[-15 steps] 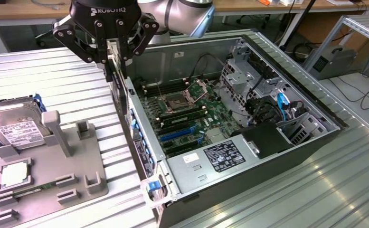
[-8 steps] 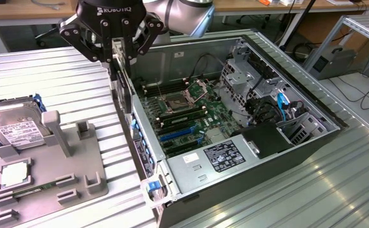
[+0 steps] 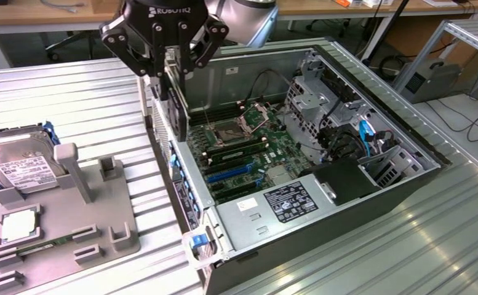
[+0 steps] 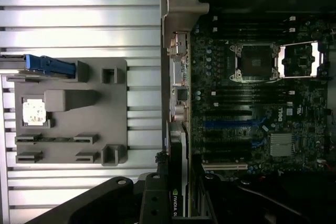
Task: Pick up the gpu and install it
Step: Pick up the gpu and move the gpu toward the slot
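My gripper (image 3: 173, 70) is shut on the gpu (image 3: 175, 101), a thin dark card that hangs on edge below the fingers. It is held above the rear wall of the open computer case (image 3: 403, 141), just over the edge of the motherboard (image 3: 239, 153). The blue expansion slots (image 3: 229, 173) lie lower, toward the case's near end. In the wrist view the gpu (image 4: 177, 174) runs out from the gripper (image 4: 178, 205) along the case's rear panel (image 4: 176, 51), beside the motherboard (image 4: 252, 77) and its blue slots (image 4: 231, 124).
A grey fixture tray (image 3: 83, 209) lies on the slatted table at the exterior view's left, holding a silver hard drive (image 3: 17, 166), a processor chip (image 3: 17, 224) and a green memory stick (image 3: 46, 244). Inside the case are a power supply (image 3: 296, 200) and a drive cage (image 3: 317, 101).
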Tool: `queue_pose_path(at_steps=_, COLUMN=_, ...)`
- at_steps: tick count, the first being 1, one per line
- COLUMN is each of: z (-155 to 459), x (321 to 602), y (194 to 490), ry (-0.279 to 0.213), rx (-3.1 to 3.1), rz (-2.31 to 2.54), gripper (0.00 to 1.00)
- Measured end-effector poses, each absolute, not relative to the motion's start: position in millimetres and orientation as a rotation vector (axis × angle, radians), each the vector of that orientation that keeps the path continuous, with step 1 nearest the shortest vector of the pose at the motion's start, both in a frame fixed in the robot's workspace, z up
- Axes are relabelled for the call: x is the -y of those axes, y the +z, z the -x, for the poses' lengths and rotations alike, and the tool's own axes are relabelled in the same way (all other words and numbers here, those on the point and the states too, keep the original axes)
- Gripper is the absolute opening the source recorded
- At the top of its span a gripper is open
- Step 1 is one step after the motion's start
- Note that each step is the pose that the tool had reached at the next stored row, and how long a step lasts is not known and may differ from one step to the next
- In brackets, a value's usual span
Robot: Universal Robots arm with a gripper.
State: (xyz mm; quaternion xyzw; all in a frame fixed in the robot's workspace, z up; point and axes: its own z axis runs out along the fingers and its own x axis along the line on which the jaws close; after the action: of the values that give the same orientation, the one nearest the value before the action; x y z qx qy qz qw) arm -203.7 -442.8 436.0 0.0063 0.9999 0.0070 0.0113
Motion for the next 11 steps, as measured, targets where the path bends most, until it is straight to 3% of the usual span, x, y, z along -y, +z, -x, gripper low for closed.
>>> queue_pose_path(at_steps=11, z=173.4, x=439.4, y=436.0, ry=0.022, rx=-3.119, rz=-0.020, gripper=0.27)
